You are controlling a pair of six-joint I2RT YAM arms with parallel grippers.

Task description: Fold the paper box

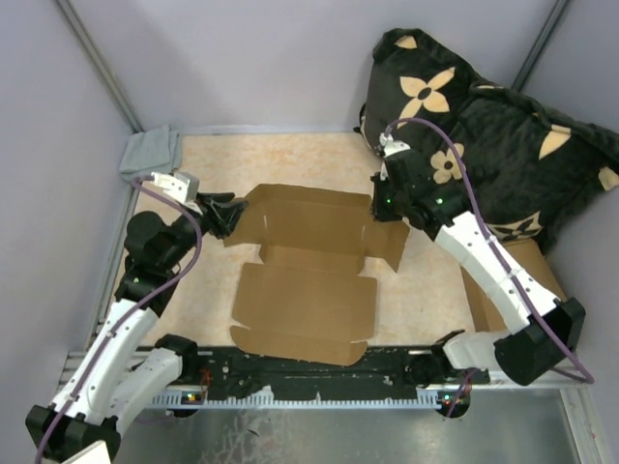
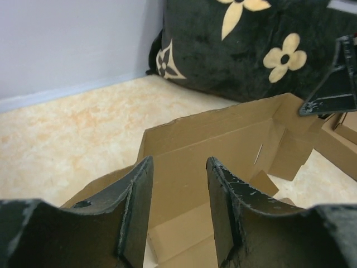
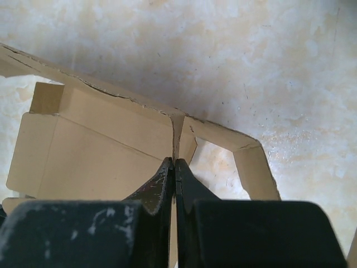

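The paper box [image 1: 305, 300] lies open in the middle of the table, its far panel and side flaps partly raised. My left gripper [image 1: 227, 215] is at the box's far left corner; in the left wrist view it [image 2: 178, 167] is open, with the raised brown panel [image 2: 212, 145] beyond the fingers and nothing between them. My right gripper [image 1: 375, 208] is at the box's far right corner. In the right wrist view it [image 3: 174, 163] is shut on the thin upright edge of a cardboard wall [image 3: 95, 156], next to a side flap [image 3: 254, 167].
A black pillow with tan flowers [image 1: 484, 126] fills the back right. A grey cloth [image 1: 150, 152] lies at the back left corner. A smaller brown cardboard piece [image 1: 527, 266] lies under the right arm. Grey walls enclose the table.
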